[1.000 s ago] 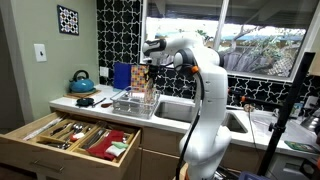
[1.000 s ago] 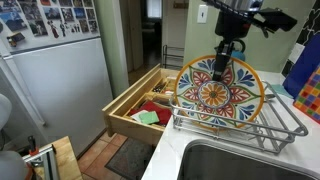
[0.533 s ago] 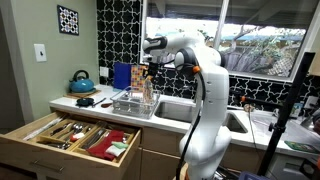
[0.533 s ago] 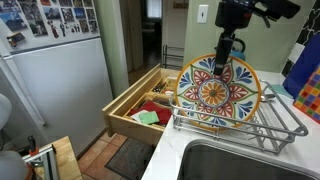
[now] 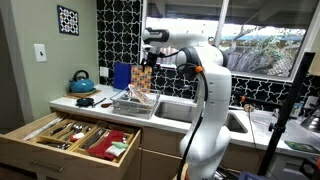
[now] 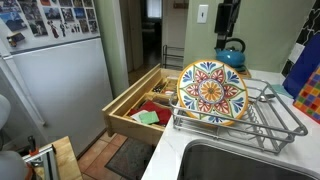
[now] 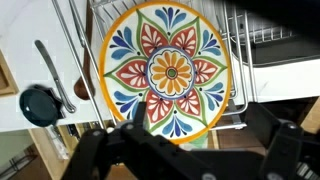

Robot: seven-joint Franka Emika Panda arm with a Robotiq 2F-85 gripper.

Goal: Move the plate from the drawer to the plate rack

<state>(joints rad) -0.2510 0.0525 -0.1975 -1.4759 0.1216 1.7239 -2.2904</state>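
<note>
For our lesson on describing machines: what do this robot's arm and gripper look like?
The arm is glossy white, built of rounded, tube-like segments with dark seams at the joints. A black cable runs loosely down its side. The gripper is black and blocky, with two dark fingers.

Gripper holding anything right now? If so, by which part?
Nothing is held. The gripper hangs open above the plate, clear of its rim; the plate stands in the plate rack.

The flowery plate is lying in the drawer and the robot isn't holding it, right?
No. The plate stands in the rack, not the drawer, as an exterior view shows. The open end effector isn't holding it.
</note>
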